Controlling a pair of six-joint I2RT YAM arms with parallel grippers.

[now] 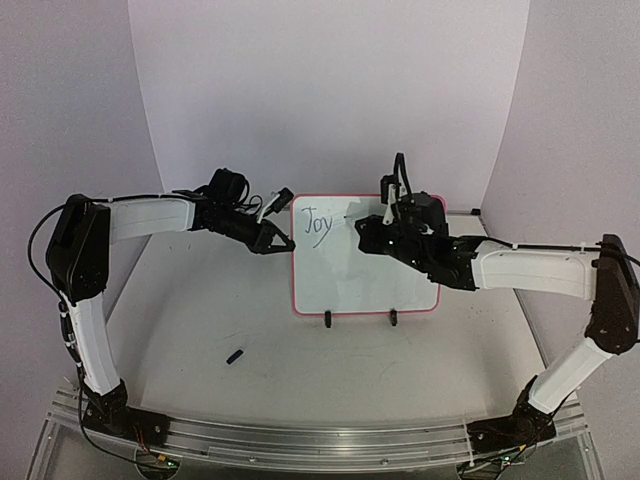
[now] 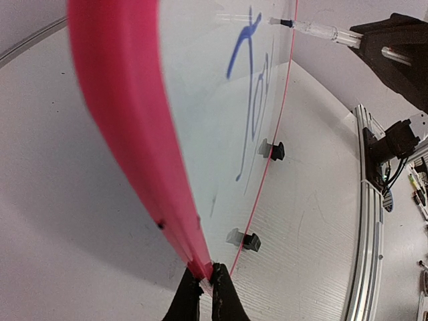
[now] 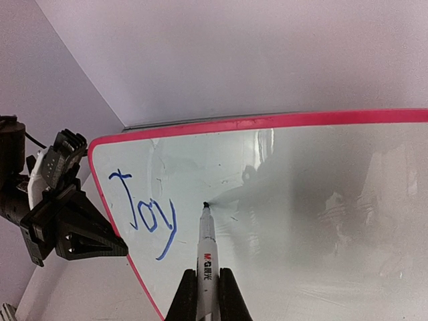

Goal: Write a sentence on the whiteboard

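Note:
The whiteboard (image 1: 365,270) stands upright on two black clip feet, white with a pink-red rim. The blue word "Joy" (image 1: 318,222) is written at its upper left; it also shows in the right wrist view (image 3: 148,214). My left gripper (image 1: 283,243) is shut on the board's left rim (image 2: 144,160). My right gripper (image 3: 206,294) is shut on a white marker (image 3: 206,257) whose tip touches the board just right of "Joy". The marker's tip shows in the left wrist view (image 2: 286,23).
A small black marker cap (image 1: 235,356) lies on the table (image 1: 200,320) in front of the left side of the board. White walls enclose the back and sides. An aluminium rail (image 1: 320,440) runs along the near edge.

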